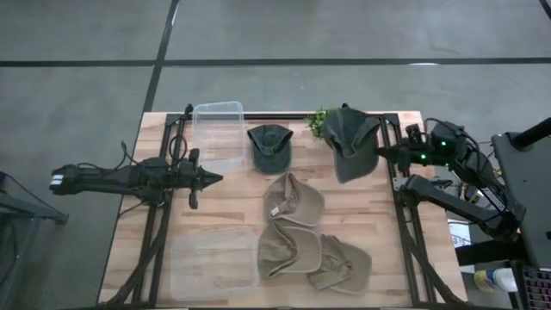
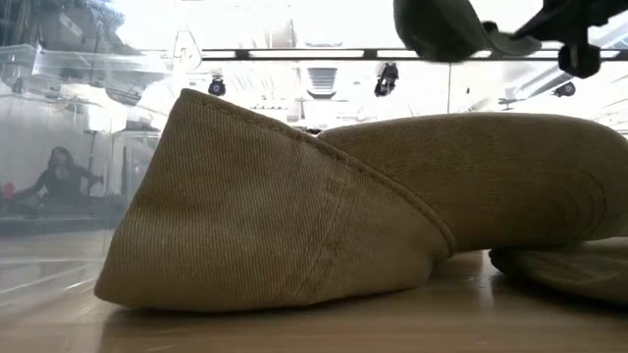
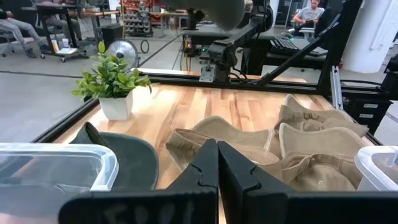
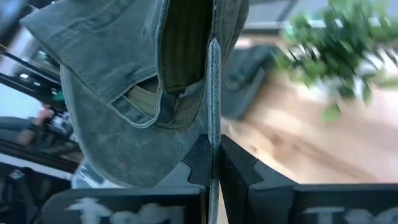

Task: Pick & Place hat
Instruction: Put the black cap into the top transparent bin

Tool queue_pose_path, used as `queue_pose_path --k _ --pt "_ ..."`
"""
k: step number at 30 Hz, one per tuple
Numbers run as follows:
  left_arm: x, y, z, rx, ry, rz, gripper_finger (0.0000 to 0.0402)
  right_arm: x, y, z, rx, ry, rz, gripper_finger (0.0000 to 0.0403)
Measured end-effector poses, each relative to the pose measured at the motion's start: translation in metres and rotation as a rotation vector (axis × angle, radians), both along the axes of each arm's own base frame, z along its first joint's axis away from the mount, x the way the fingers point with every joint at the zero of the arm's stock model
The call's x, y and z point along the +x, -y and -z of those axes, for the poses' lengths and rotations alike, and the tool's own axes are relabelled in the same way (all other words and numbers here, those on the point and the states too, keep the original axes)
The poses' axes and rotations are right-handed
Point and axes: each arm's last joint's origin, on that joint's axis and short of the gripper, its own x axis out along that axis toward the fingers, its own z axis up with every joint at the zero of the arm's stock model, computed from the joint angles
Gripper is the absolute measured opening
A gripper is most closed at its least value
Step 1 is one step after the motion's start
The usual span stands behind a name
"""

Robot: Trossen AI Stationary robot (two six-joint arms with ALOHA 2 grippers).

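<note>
My right gripper (image 1: 386, 153) is shut on a dark green hat (image 1: 351, 138) that it holds in the air over the table's far right part. The hat also shows high up in the low view (image 2: 442, 27). A second dark green hat (image 1: 270, 146) lies flat on the table to its left. Three tan hats (image 1: 293, 200) (image 1: 287, 250) (image 1: 343, 263) lie in the middle and near part. My left gripper (image 1: 211, 178) is shut and empty at the table's left side, high over the wood beside the far clear bin. My right gripper pinches a thin edge of the dark green hat (image 4: 213, 118) between its two fingers (image 4: 239, 165). The fingers come level from the table's right side. The hat is lifted clear of the table and spreads out beyond the fingertips, its hollow inside (image 4: 143, 99) showing.
A clear bin (image 1: 218, 131) stands at the far left, and another clear bin (image 1: 213, 261) at the near left. A small potted plant (image 1: 319, 121) stands at the far edge, right beside the held hat. Black rails (image 1: 403, 224) run along the table's sides.
</note>
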Motion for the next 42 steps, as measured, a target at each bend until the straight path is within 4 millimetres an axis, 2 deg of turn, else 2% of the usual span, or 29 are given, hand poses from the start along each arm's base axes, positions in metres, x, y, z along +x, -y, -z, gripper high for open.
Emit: queue_pose_path --k 5,11,19,29,36,42 --pt "0.000 0.000 -0.001 -0.012 0.009 -0.002 0.0000 0.007 0.006 -0.011 -0.082 0.083 0.000 0.0012" --pt "0.000 0.000 -0.003 -0.015 0.028 -0.002 0.0000 0.021 0.018 -0.015 -0.166 0.067 0.014 0.0012" --pt "0.001 0.000 -0.019 -0.067 0.201 -0.011 0.0000 0.049 0.040 -0.015 -0.221 0.045 0.006 0.0012" --pt "-0.003 -0.001 -0.045 -0.031 0.470 -0.032 0.0000 0.092 0.063 -0.029 -0.505 0.172 -0.054 0.0013" --pt "-0.005 -0.001 -0.052 0.008 0.552 -0.043 0.0000 0.120 0.079 -0.020 -0.605 0.120 0.032 0.0013" --pt "-0.004 -0.002 -0.054 -0.017 0.571 -0.083 0.0000 0.149 0.086 -0.009 -0.636 0.133 -0.008 0.0013"
